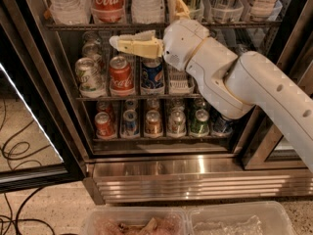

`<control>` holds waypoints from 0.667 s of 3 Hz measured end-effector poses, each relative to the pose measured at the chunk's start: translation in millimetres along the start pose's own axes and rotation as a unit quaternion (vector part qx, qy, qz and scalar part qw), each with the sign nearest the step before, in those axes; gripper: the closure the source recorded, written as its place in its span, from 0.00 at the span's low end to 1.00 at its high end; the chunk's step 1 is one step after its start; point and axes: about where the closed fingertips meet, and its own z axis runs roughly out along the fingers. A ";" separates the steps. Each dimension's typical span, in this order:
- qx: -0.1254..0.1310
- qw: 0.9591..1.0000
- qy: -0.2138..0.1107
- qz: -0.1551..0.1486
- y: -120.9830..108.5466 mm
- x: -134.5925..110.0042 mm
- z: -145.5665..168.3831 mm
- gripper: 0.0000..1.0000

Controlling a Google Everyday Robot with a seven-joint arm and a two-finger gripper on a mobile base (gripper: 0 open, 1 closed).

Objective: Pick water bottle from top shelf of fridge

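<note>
- Speckled floor (54,209) strewn with black cables (14,146) lies far below and left of the gripper (145,18). Two clear plastic bins (146,224) sit straight down from it at the bottom edge.
- Behind the gripper stands the fridge (195,180), its glass door (29,131) swung out to the left, which leaves the racks open to reach.
- The gripper is spread wide and holds nothing. One cream finger (134,45) points left in front of the can rows, and the other (178,6) points up past the front of the top shelf (98,27).
- The water bottle (145,1) stands on that shelf, just above the lower finger and just left of the upper one. It sits in the gap between them, not yet clasped, and I cannot tell whether either finger touches it.
- Left of the gripper on the same rack are a red Coca-Cola bottle (105,1) and then another clear ribbed bottle (63,4).
- Right under the lower finger, a red can (121,75) and a blue can (152,75) stand in white lanes.
- The wide spread seems meant to take the bottle's girth. The jaws look low and tilted against it, so the wrist probably needs to rise and square up before closing, clear of the Coca-Cola bottle.
</note>
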 end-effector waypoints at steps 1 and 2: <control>0.019 1.000 0.001 -0.021 -18.3 -3.0 1.5 0.00; 0.019 1.000 0.001 -0.022 -18.7 -3.3 1.6 0.00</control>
